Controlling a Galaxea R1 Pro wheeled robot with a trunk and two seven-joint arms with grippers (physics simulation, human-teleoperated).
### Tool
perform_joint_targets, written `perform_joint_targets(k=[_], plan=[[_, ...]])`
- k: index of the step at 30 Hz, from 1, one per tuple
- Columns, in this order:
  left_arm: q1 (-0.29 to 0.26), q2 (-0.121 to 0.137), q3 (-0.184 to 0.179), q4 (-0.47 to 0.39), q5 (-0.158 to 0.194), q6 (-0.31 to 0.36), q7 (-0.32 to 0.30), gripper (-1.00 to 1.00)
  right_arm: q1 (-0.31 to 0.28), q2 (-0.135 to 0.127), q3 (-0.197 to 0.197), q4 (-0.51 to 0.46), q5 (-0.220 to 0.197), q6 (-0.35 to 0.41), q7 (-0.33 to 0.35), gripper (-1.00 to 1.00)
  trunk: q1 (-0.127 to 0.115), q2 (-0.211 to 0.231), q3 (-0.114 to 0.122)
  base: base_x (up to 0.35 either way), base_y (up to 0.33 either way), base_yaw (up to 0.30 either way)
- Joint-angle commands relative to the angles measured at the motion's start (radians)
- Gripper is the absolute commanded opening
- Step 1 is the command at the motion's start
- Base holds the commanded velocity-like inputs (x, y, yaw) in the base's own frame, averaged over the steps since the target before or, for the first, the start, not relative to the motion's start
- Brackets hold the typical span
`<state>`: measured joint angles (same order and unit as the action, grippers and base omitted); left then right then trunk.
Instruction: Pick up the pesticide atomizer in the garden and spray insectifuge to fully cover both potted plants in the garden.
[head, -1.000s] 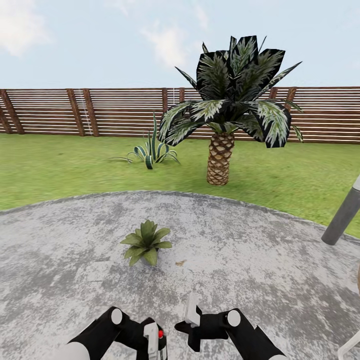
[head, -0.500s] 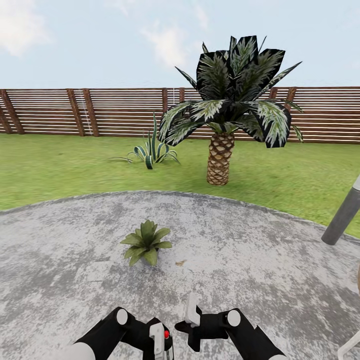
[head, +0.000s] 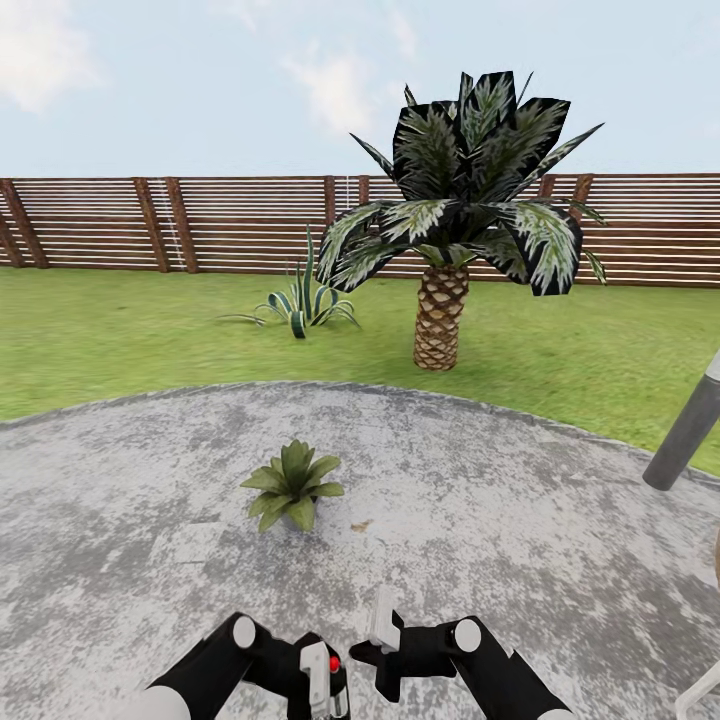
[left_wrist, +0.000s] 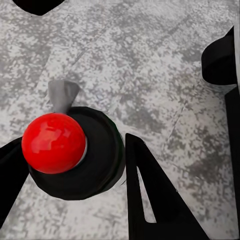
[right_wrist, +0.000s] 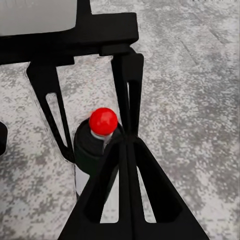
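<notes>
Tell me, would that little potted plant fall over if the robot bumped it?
Probably easily: the potted plant has leaves spreading wider than its tiny pot. It likely slides too, standing free on the stone patio.

Thick-trunked palm and striped spiky agave on grass.

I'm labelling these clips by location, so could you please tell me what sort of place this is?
A fenced garden, rendered in simulation: lawn and a palm before a slatted wooden fence, with a potted plant on a stone patio.

Rough mottled stone patio, slatted wooden fence, glossy red-capped pesticide atomizer, matt black left claw
</notes>
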<state>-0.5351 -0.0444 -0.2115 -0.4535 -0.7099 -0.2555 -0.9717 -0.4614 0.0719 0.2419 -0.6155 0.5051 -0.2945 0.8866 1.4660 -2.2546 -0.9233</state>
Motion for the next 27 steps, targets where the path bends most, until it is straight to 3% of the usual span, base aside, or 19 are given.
perform_joint_targets(k=[1,27], plan=[[0.0,0.0,0.001,-0.007,-0.007,-0.005,-0.001,-1.0,0.0,0.0,-0.001,-0.001,0.009,-0.005,0.001,-1.0,0.0,0.0,-0.001,0.0,0.0,0.0],[0.0,-0.003,0.004,-0.018,-0.005,-0.005,0.001,-1.0,0.0,0.003,-0.001,-0.001,0.009,-0.005,0.001,-1.0,0.0,0.0,-0.001,0.0,0.0,0.0]])
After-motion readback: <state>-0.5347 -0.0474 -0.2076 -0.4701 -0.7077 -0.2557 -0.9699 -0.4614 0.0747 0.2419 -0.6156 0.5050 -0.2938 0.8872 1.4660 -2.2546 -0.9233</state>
